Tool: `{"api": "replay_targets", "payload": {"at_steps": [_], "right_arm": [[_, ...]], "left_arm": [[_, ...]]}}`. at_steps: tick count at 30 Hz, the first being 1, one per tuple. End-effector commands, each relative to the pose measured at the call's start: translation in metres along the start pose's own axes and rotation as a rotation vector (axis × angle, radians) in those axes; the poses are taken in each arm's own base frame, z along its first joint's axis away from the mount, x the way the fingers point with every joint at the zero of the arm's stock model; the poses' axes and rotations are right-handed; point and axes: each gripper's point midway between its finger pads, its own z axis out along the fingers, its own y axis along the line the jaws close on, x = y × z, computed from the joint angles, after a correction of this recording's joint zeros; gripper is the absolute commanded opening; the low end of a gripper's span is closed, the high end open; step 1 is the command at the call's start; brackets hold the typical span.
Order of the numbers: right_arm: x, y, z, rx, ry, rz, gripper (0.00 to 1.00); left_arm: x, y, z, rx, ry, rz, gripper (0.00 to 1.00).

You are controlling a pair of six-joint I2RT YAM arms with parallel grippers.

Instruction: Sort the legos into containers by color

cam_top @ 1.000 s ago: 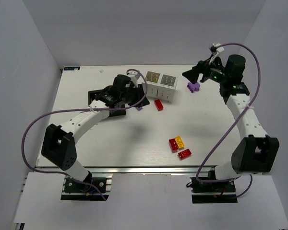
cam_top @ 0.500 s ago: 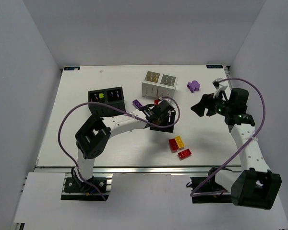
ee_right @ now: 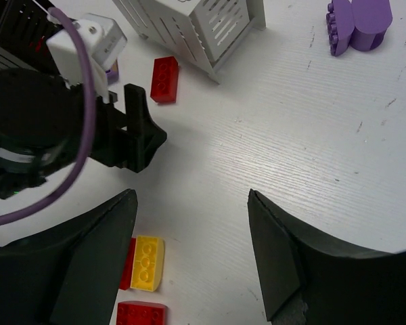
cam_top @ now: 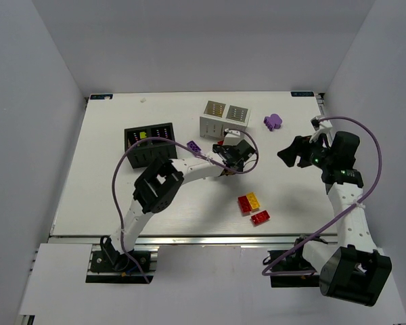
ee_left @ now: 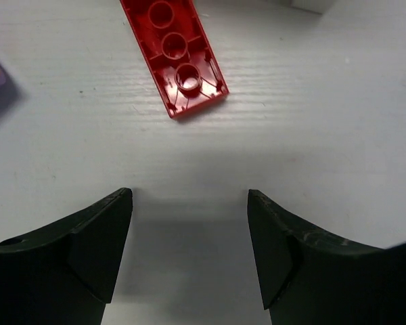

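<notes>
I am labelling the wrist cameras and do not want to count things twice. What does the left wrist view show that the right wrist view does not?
Only the left wrist view: the single red brick close up, lying hollow side up. Only the right wrist view: a purple piece, a yellow brick beside two more red bricks, and the right end effector, open. Both: that single red brick, the white container and the left end effector, open.

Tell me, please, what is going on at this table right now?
Bricks are being sorted by colour into a black box and a white box. The left gripper hangs open close to a red brick lying underside up, not touching it. The right gripper hovers open and empty. A yellow brick and a purple piece lie loose elsewhere.
</notes>
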Motion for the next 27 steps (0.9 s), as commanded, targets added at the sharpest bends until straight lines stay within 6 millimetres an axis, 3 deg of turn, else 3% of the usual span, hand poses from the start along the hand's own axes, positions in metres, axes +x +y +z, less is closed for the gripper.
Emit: {"api": "replay_targets", "payload": {"at_steps": [1, 10, 16, 27], "right_arm": [[-0.014, 0.004, -0.005, -0.016, -0.059, -0.029, 0.72], [-0.015, 0.002, -0.009, -0.026, -0.075, -0.020, 0.72], [-0.015, 0.002, -0.011, -0.032, -0.079, -0.016, 0.72], [-0.016, 0.001, -0.015, -0.046, -0.091, 0.027, 0.71]], "left_arm": [[-0.043, 0.003, 0.002, -0.082, -0.166, -0.048, 0.79], [-0.056, -0.015, 0.020, -0.073, -0.222, 0.000, 0.77], [-0.060, -0.011, 0.035, -0.101, -0.223, -0.011, 0.75], [-0.057, 0.005, 0.041, -0.165, -0.234, -0.024, 0.74]]}}
